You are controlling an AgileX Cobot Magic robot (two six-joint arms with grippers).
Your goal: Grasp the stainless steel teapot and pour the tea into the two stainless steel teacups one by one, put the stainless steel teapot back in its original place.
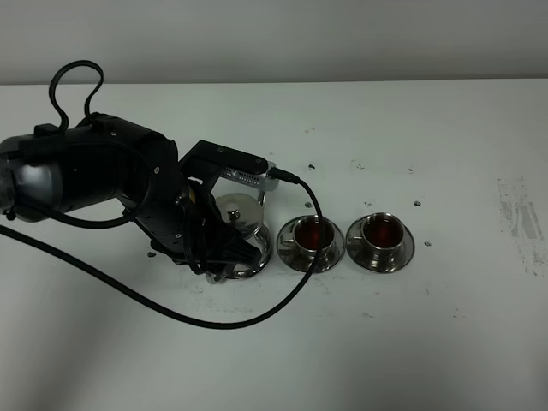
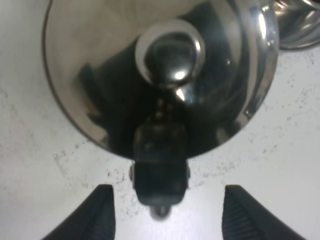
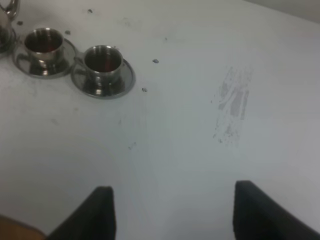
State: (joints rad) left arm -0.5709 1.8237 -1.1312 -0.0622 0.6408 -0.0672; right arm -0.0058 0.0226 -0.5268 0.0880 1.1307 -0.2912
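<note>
**Teapot set down, both cups filled**

The teapot stands upright on the tabletop, just left of the two cups, largely hidden in the high view by the left arm above it. The left gripper hangs over the pot's dark handle with its jaws spread wide to either side, touching nothing, which suggests the pot is let go and only the retreat remains. Whether a dish lies under the pot cannot be told.

The near cup and the far cup sit on their saucers side by side, each holding reddish-brown tea.

The right gripper hovers well apart over bare tabletop, jaws open and empty.

The pot is squat, mirror-bright steel with a domed lid and round knob.
</note>
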